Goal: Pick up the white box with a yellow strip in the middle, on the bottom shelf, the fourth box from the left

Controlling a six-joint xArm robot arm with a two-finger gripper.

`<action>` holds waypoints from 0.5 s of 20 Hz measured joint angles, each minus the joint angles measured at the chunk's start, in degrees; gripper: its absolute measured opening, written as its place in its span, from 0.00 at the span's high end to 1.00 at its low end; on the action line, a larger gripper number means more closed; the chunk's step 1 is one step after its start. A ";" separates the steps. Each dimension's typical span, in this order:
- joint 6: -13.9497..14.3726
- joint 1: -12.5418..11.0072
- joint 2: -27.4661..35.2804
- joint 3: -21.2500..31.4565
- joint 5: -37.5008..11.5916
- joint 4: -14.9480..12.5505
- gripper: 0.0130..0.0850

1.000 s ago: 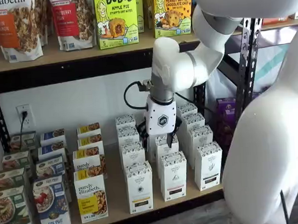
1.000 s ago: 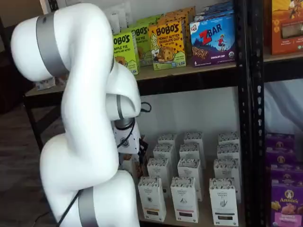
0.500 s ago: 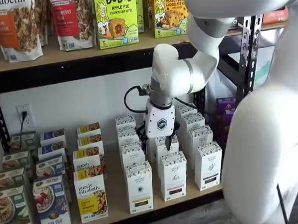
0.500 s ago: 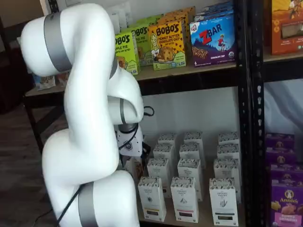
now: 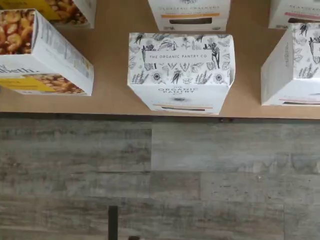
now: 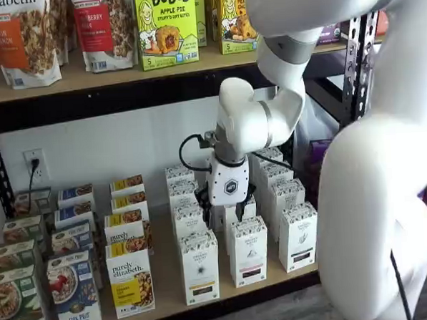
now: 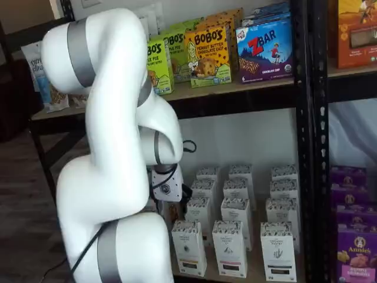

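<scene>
White box (image 5: 180,71) top: all three views

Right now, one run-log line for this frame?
phase: approach | gripper: in front of the white cartons, fingers unclear, holding nothing | target: the white box, yellow strip, front of the bottom shelf, untouched

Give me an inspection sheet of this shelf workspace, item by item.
Surface: light-tan wooden bottom shelf, bare strips between rows.
Job's things: tall white carton with yellow strip, upright at the shelf's front edge, not gripped.
Clutter: similar white cartons beside and behind it; yellow-panelled granola boxes on its other side.
Grippers: white-bodied, black-fingered end effector hangs over the floor in front of the shelf; finger gap unclear.
Cables: black cable loops at the wrist; black cord in wall outlet.
Surroundings: grey plank floor; green snack box on the upper shelf.
</scene>
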 joint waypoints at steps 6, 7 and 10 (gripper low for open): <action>-3.50 -1.27 5.23 -2.47 -2.44 2.14 0.00; -4.38 -1.38 5.97 -2.93 -2.66 2.94 0.00; -5.08 -1.82 8.71 -4.87 -3.33 3.13 0.00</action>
